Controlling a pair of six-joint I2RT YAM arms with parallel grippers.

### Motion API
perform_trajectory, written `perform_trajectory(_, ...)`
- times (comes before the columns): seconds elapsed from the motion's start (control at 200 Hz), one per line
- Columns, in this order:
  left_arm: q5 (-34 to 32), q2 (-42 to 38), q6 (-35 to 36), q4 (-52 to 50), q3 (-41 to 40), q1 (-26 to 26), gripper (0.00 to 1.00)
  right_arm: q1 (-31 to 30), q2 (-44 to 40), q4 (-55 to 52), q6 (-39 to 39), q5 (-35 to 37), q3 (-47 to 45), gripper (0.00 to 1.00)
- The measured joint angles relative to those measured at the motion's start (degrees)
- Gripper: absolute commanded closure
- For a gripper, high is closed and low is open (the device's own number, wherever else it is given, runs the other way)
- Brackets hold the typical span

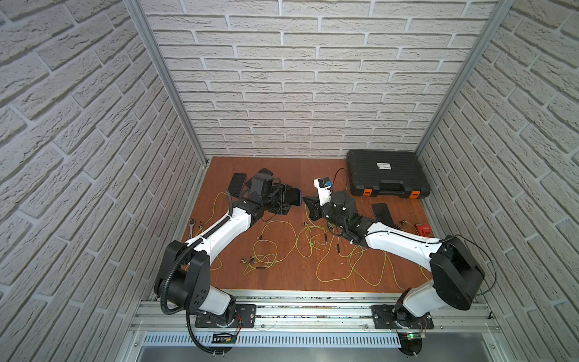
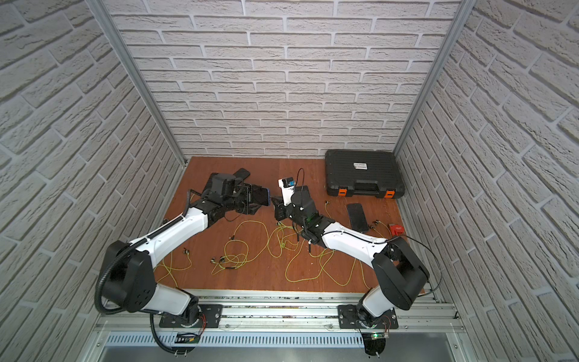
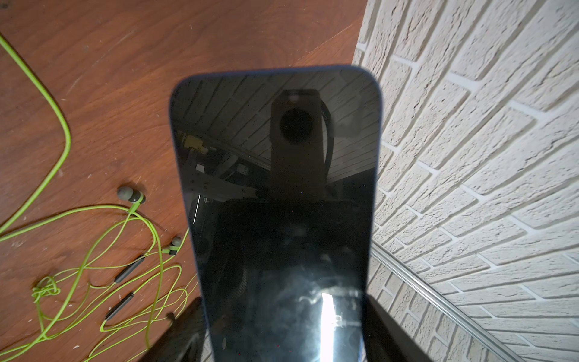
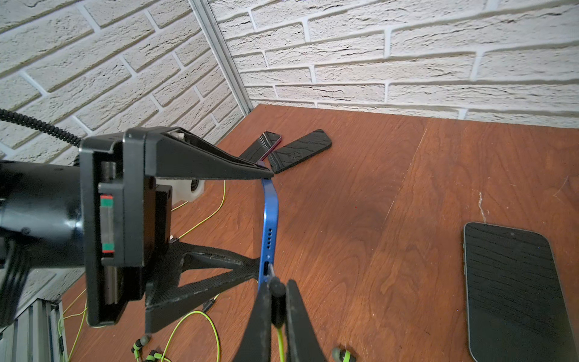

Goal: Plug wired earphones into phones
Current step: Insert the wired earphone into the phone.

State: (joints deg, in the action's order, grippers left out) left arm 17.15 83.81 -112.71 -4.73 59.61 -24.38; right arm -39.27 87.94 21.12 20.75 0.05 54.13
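Note:
My left gripper [image 1: 289, 196] is shut across the width of a black phone [image 3: 275, 188] with a blue edge [image 4: 269, 225], holding it above the table with its end toward the right arm. My right gripper [image 4: 277, 283] is shut on the dark plug [image 4: 277, 293] of a yellow-green earphone cord [image 4: 281, 341]. The plug's metal tip sits right at the port [image 4: 266, 268] in the phone's end. I cannot tell whether it is inside. In both top views the held phone [image 2: 262, 196] and my right gripper [image 2: 275, 207] meet mid-table.
Other phones lie flat: one on the right [image 1: 383, 213], two overlapping near the back left corner [image 4: 299, 150]. Loose earphone cords [image 1: 282, 247] tangle across the table's front. A black case [image 1: 387, 175] stands at the back right, with a red item [image 1: 423, 230] near the right wall.

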Motion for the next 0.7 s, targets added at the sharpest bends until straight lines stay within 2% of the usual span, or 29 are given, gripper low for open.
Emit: perform_trajectory(0.7,-0.2,0.0,0.2,0.0,-0.2,0.3,1.0,0.0,-1.4,-0.4,-1.7,0.0,-0.1,0.94)
